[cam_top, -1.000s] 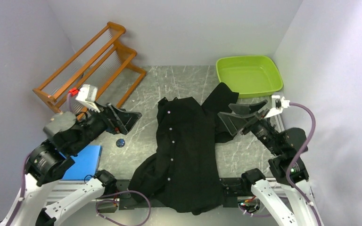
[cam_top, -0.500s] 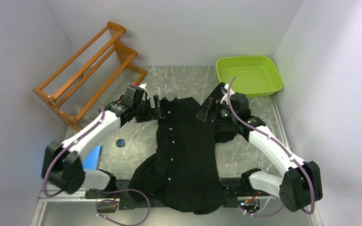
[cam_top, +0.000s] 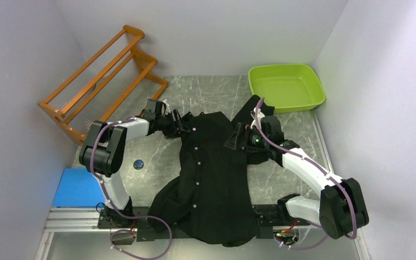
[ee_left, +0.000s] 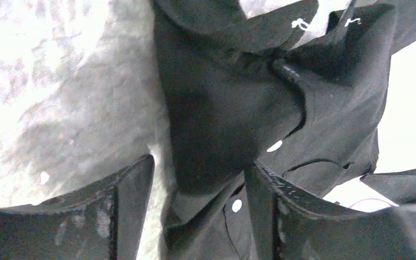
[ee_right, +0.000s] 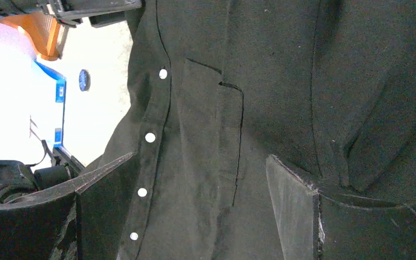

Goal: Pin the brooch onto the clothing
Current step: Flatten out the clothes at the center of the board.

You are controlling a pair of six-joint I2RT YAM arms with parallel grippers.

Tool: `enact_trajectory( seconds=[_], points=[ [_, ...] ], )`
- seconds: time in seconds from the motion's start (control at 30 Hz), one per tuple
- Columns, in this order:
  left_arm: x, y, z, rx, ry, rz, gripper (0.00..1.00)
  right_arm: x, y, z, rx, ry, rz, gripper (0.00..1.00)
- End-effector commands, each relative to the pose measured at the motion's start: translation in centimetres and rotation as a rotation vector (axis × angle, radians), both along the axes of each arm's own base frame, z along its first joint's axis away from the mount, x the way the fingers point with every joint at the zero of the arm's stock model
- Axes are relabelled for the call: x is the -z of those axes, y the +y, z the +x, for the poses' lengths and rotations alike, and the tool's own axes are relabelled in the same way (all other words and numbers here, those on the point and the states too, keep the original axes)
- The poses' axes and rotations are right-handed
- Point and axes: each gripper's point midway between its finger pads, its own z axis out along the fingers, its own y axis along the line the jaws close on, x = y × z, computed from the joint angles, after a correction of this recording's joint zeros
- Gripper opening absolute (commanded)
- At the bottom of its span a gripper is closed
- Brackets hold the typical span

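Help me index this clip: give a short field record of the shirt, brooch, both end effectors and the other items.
shirt: black, buttoned, spread on the table, hem over the near edge
brooch: probably the small blue disc left of the shirt, untouched
left end effector: open, straddling a fold at the shirt's far left corner
right end effector: open, over the pocket
other: orange rack far left, green tray far right, blue pad near left

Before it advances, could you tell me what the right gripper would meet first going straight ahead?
The right gripper would most likely land on the black shirt, at its chest pocket, though depth is unclear.
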Motion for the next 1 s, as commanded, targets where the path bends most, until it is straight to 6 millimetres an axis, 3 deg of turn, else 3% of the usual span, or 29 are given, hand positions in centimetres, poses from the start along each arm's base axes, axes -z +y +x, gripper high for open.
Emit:
enact_trajectory(
  seconds=[0.0,0.07,0.17,0.2,0.33,0.47,0.53,0.57,0.67,0.73,0.8,0.83,0.9,0.93,0.97],
  points=[
    [-2.5,-2.6,2.5,0.071,-0.131,-0.147,0.6,-1.2,0.2,1.1,-0.017,-0.081,0.013,0.9],
    [-2.8,-2.9,2.8,0.076,-0.153,-0.179,0.43,-1.4,0.1,1.2,-0.014,-0.091,0.004,0.9],
    [-4.0,-2.3,3.1,0.055,-0.176,-0.172,0.07,-1.9,0.0,1.4,-0.017,-0.101,-0.007,0.9],
    [-4.5,-1.7,3.0,0.039,-0.177,-0.144,0.03,-2.1,-0.1,1.5,-0.018,-0.104,-0.009,0.9],
    [-7.2,3.2,1.9,-0.067,-0.198,0.126,0.03,-2.9,-0.3,1.4,-0.011,-0.127,-0.013,0.91],
    [-13.8,7.8,-0.1,-0.17,-0.285,0.317,0.03,-3.9,-0.8,1.3,0.009,-0.161,-0.023,0.91],
    [-17.2,8.0,-1.0,-0.181,-0.341,0.341,0.03,-4.3,-1.3,1.3,0.024,-0.182,-0.035,0.91],
    [-18.4,7.4,-1.3,-0.171,-0.371,0.34,0.03,-4.5,-1.5,1.4,0.034,-0.192,-0.043,0.91],
    [-20.4,2.2,-2.2,-0.069,-0.444,0.315,0.03,-5.1,-2.1,1.5,0.056,-0.217,-0.064,0.91],
    [-20.2,-2.3,-2.7,0.035,-0.448,0.279,0.03,-5.5,-2.5,1.6,0.075,-0.23,-0.074,0.91],
    [-19.5,-7.1,-3.3,0.164,-0.436,0.234,0.09,-5.7,-3.0,1.7,0.099,-0.24,-0.086,0.91],
    [-19.2,-9.0,-3.6,0.231,-0.441,0.219,0.2,-5.9,-3.2,1.7,0.111,-0.245,-0.091,0.91],
    [-18.9,-12.0,-4.3,0.319,-0.472,0.228,0.6,-6.2,-3.9,1.5,0.139,-0.261,-0.1,0.92],
    [-19.2,-12.5,-4.5,0.327,-0.487,0.236,0.74,-6.2,-4.1,1.4,0.151,-0.266,-0.105,0.92],
    [-19.4,-12.7,-4.5,0.329,-0.493,0.232,0.82,-6.3,-4.3,1.3,0.158,-0.274,-0.109,0.92]
  ],
)
